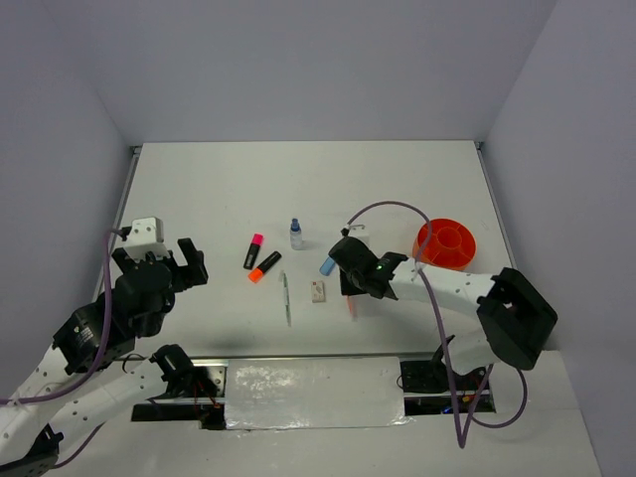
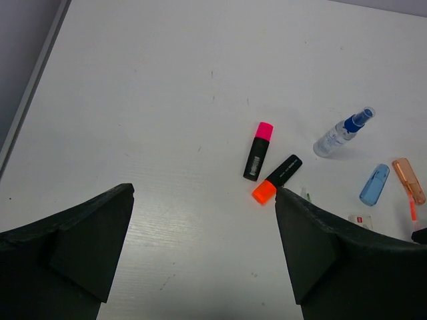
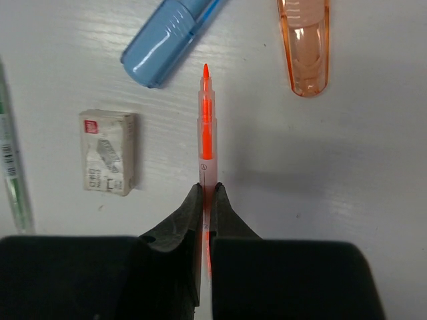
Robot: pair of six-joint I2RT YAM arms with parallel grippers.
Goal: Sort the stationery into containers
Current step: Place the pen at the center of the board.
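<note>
On the white counter (image 1: pixel 219 189), an orange bowl (image 1: pixel 444 264) is seen at the right side, well apart from the left arm (image 1: pixel 109 328). The stationery is spread over the middle. A pink-capped highlighter (image 1: pixel 253 251) and an orange-capped highlighter (image 1: pixel 263 266) lie just beside each other, and a clear bottle (image 1: pixel 295 235) stands beyond them. A green pen (image 1: pixel 286 298), a white block (image 1: pixel 318 291) and a blue marker (image 1: pixel 326 266) lie nearby. The right arm (image 1: pixel 437 283) is bent over an orange pen (image 1: pixel 352 308) next to the block.

In the left wrist view, the left fingers (image 2: pixel 80 247) are held wide apart above bare counter, with nothing between them. The highlighters, bottle, blue marker and a peach marker (image 2: pixel 408 180) are seen beyond, toward the right.

In the right wrist view, the right fingers (image 3: pixel 177 230) are pressed narrowly onto the orange pen. Its tip points away, between the blue marker and the peach marker. The white block lies to the left, with the green pen at the left edge. Whether the pen is lifted off the counter cannot be told.
</note>
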